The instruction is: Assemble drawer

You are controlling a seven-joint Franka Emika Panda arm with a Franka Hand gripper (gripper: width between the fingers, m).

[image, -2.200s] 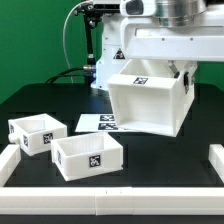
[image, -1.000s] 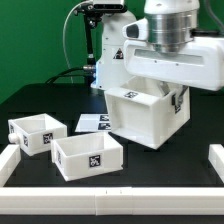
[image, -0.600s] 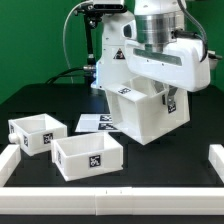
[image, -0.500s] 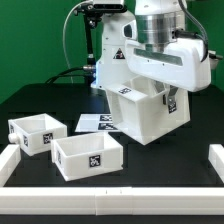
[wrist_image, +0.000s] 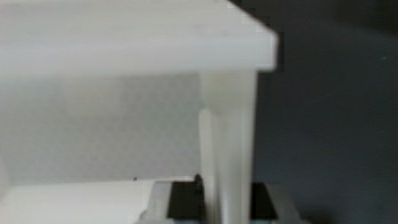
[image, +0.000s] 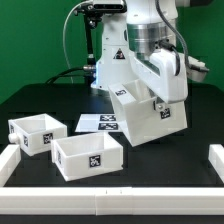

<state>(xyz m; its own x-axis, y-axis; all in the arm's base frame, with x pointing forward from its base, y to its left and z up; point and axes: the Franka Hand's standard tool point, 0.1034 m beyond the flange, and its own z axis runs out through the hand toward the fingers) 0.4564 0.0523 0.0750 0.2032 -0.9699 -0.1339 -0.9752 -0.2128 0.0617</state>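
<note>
While two small drawer boxes [image: 88, 155] sit on the black table [image: 185, 165], the gripper [image: 160, 103] pinches one wall of the tilted white drawer case [image: 138, 122].

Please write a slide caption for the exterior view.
The gripper holds the drawer case tilted; two small drawer boxes sit on the table.

White glossy arm [image: 165, 75], silver-grey wrist joint [image: 148, 35], black looping cable [image: 66, 40], dark logo [image: 117, 53]
</note>
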